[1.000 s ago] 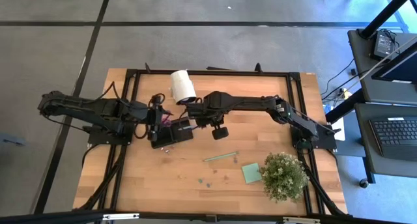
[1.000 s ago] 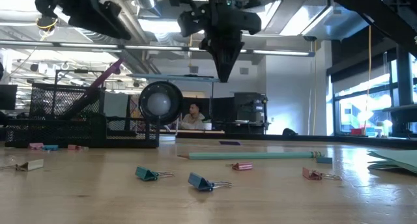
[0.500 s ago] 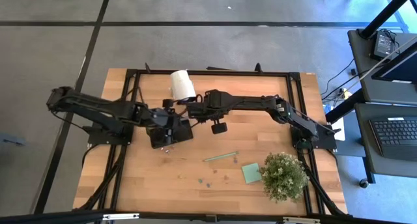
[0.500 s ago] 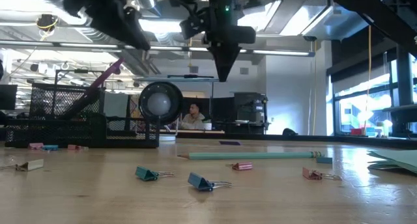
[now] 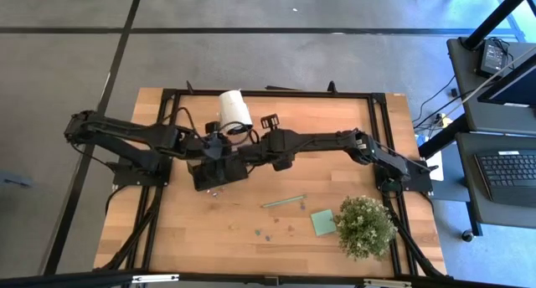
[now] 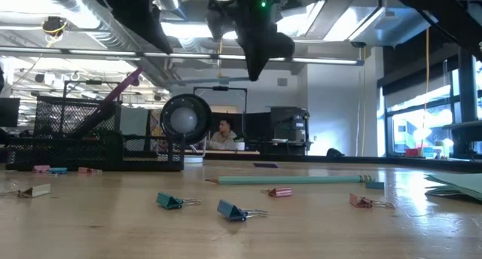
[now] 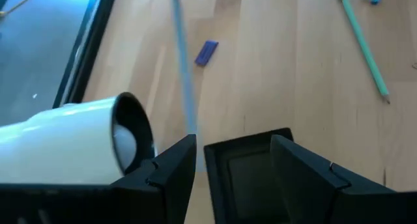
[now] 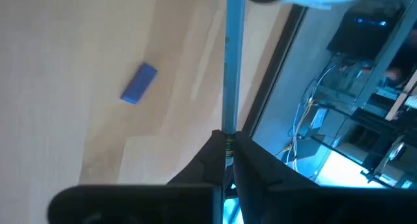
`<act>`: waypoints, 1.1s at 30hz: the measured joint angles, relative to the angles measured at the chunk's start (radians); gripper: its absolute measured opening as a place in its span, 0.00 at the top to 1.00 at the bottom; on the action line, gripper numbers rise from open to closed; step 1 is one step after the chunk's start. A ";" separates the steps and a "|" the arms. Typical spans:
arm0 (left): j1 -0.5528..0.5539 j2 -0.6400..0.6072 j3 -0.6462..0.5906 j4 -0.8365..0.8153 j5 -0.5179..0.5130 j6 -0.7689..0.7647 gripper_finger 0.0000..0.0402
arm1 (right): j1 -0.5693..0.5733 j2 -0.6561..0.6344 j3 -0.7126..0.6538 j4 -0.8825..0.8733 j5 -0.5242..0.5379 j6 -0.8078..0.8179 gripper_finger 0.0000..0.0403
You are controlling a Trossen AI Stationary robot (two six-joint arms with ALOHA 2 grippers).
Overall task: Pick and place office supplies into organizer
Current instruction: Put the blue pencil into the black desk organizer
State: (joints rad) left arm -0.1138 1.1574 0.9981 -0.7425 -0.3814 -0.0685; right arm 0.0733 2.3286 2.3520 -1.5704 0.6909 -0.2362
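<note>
Above the organizer (image 5: 219, 172), the right gripper (image 8: 226, 160) is clamped on a thin blue pencil (image 8: 232, 68); left gripper (image 7: 233, 160) fingers apart.

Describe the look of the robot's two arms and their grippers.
Both arms are dark, near-black jointed links with black cables looped alongside. The left gripper has two broad, angular black fingers. The right gripper has black fingers tapering to a narrow tip. In the low view a small green light glows on one wrist.
</note>
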 joint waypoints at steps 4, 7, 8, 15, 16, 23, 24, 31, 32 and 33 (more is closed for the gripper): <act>0.012 -0.088 0.000 -0.032 0.021 -0.013 0.52 | 0.049 -0.004 0.000 0.000 0.061 0.023 0.95; 0.013 -0.166 0.000 -0.017 0.107 -0.017 0.52 | 0.094 -0.005 0.000 0.000 0.168 0.021 0.95; 0.012 -0.188 0.000 -0.007 0.137 -0.024 0.52 | 0.108 -0.006 0.000 0.000 0.208 0.020 0.95; 0.043 -0.288 0.000 0.024 0.273 -0.124 0.52 | 0.212 -0.019 0.001 -0.001 0.488 -0.031 0.95; 0.057 -0.292 0.000 0.023 0.293 -0.154 0.52 | 0.224 -0.019 0.001 -0.001 0.537 -0.036 0.95; 0.164 -0.255 0.000 0.041 0.572 -0.300 0.52 | 0.291 -0.019 0.001 -0.001 0.780 -0.084 0.95; 0.174 -0.249 0.000 0.049 0.603 -0.314 0.52 | 0.298 -0.019 0.001 0.000 0.799 -0.084 0.95; 0.208 -0.220 0.000 0.154 0.791 -0.413 0.52 | 0.340 -0.019 0.001 0.000 0.835 -0.094 0.95; 0.207 -0.215 0.000 0.163 0.808 -0.422 0.52 | 0.343 -0.019 0.001 0.002 0.835 -0.095 0.95; 0.207 -0.210 0.000 0.174 0.821 -0.429 0.52 | 0.346 -0.019 0.001 0.005 0.835 -0.095 0.95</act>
State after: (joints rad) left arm 0.0937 0.9479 0.9977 -0.5688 0.4398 -0.4976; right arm 0.4192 2.3096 2.3528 -1.5653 1.5257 -0.3309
